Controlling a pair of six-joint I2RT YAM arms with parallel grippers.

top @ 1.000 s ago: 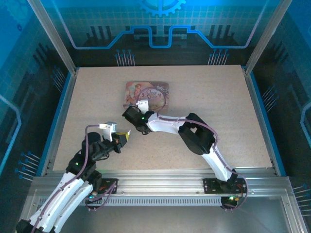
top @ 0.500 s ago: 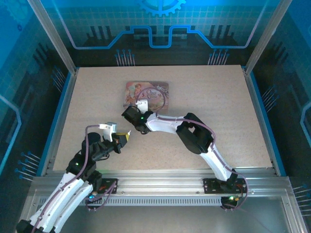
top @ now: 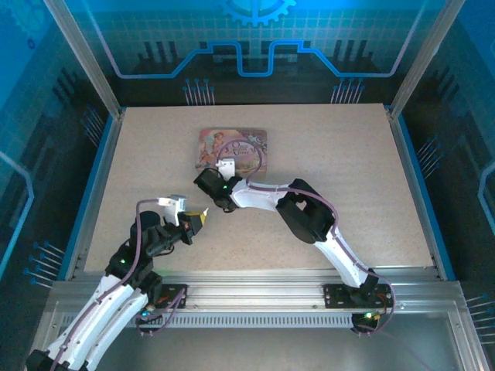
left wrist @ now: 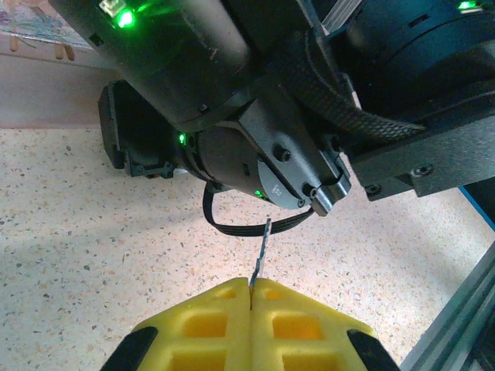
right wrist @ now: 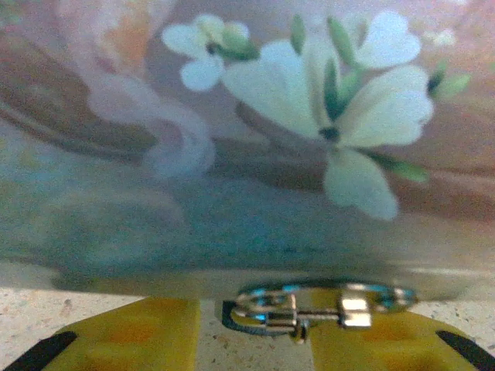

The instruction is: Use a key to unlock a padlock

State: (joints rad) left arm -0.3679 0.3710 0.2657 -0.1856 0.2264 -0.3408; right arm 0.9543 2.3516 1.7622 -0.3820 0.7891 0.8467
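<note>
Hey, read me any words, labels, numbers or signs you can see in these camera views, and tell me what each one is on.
Only the text on the pink tin is readable.
pink tin: curly script on the lid, reading "Once Upon a Time"; its side in the right wrist view shows flowers, no letters.
gear emblem, top of the overhead view: a symbol, no words.
padlock: blurred, no marking legible.

The left end effector (left wrist: 251, 292) hides the head of the thin dark metal key (left wrist: 261, 247); the pink flowered tin (right wrist: 255, 131) is blurred.
</note>
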